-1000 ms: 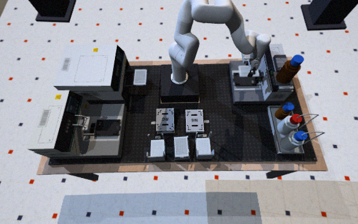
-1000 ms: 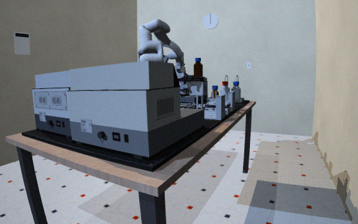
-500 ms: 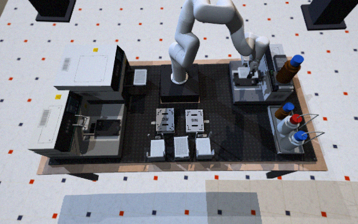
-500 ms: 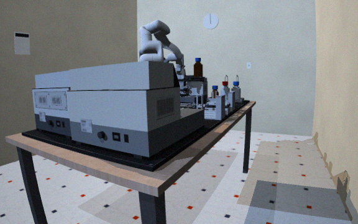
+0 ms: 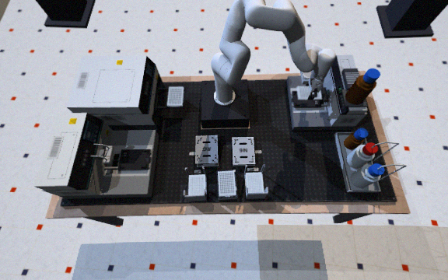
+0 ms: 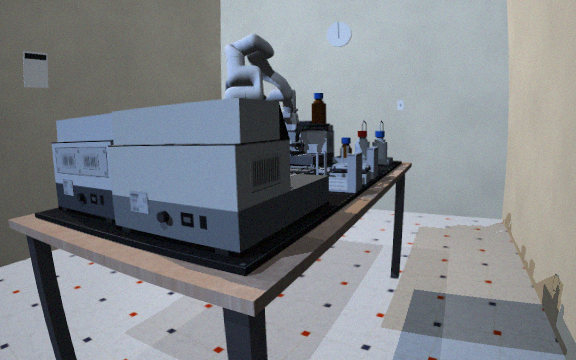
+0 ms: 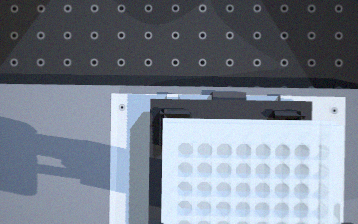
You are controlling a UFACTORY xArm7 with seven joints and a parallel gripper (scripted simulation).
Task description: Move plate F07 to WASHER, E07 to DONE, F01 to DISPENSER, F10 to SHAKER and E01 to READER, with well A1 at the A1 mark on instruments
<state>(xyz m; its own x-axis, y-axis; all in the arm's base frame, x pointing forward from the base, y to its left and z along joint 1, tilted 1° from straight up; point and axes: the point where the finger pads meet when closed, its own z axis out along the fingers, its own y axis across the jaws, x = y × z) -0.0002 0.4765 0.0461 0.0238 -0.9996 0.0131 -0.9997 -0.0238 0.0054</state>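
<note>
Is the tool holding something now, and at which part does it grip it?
Yes: the tool is shut on a white well plate. The exact place of the grip cannot be told.
</note>
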